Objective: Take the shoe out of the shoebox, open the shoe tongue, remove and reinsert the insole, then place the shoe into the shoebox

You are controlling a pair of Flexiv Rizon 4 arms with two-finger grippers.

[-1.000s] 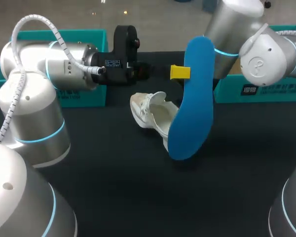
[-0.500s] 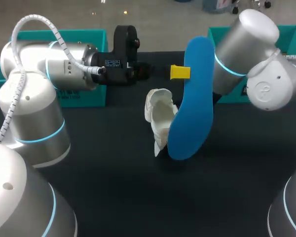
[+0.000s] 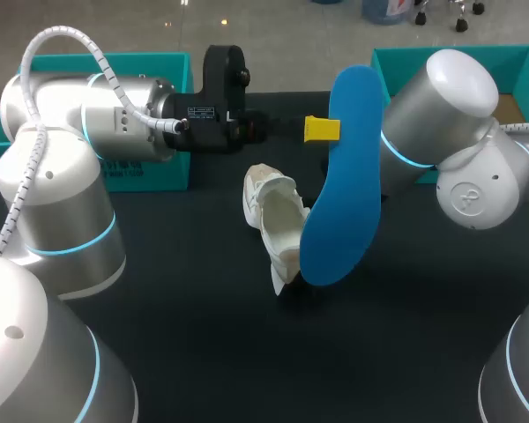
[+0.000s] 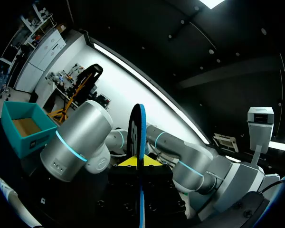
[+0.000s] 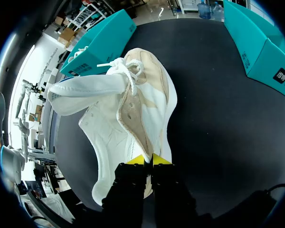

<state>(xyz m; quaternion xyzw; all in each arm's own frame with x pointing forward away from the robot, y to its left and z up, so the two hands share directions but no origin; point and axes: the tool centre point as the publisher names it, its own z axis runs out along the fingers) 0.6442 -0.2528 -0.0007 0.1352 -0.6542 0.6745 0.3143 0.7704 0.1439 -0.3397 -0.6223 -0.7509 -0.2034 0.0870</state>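
Note:
My left gripper (image 3: 322, 129) is shut on a blue insole (image 3: 344, 185), which hangs upright over the middle of the table. In the left wrist view the insole (image 4: 137, 128) shows edge-on, pinched between the yellow tips of the left gripper (image 4: 141, 161). Just behind the insole, a white shoe (image 3: 278, 220) stands tilted, toe up. My right gripper (image 5: 148, 159) is shut on the rim of the shoe (image 5: 128, 109) near its heel, with the tongue and laces folded out. In the head view the insole hides the right gripper.
One open teal box (image 3: 115, 66) stands at the back left behind my left arm. Another teal box (image 3: 511, 62) stands at the back right behind my right arm. Both teal boxes (image 5: 99, 38) (image 5: 261, 42) flank the black table (image 3: 203, 335).
My right arm has swung right and lower, turning and shifting the shoe, which was already held up and tilted behind the insole. The left arm and insole have stayed still.

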